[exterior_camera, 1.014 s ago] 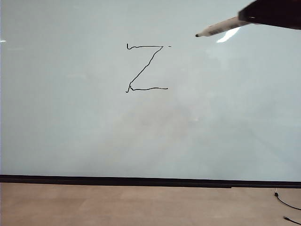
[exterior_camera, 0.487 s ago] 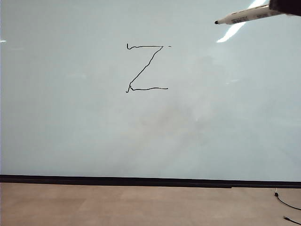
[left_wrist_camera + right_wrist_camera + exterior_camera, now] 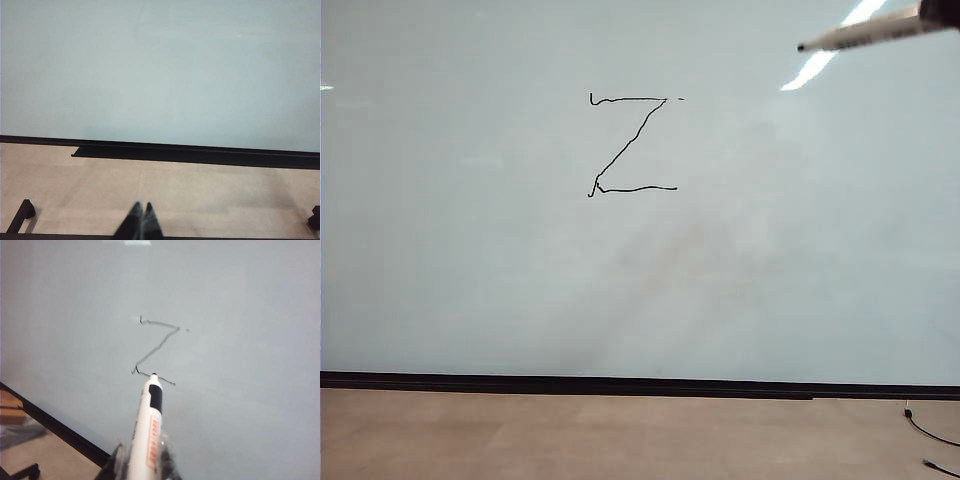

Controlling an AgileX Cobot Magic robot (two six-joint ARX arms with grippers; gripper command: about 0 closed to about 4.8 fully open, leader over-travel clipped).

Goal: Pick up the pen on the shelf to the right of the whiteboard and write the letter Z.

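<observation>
I am holding the pen (image 3: 148,432) clamped in my right gripper (image 3: 142,465), its fingers pinched against the white barrel near the rear end so that the dark tip points out ahead of me. In the exterior view the pen (image 3: 865,32) is showing in the upper right corner of the frame, lying almost level with its tip aimed toward the left, and only a dark sliver of my claw is visible at the edge. The tip is sitting well apart from the letter Z (image 3: 632,145), which is standing finished on the whiteboard (image 3: 470,280), a little left of centre in the upper half of the frame. I judge the writing done, and I am keeping the tip clear of the board so it cannot smear or add a stray mark. My left gripper (image 3: 141,220) is resting low at the bottom edge of its own view, fingertips pressed together and empty, pointing across the tan floor (image 3: 200,195) toward the board's black lower strip (image 3: 200,152), out of the way since this job needs one arm only.
</observation>
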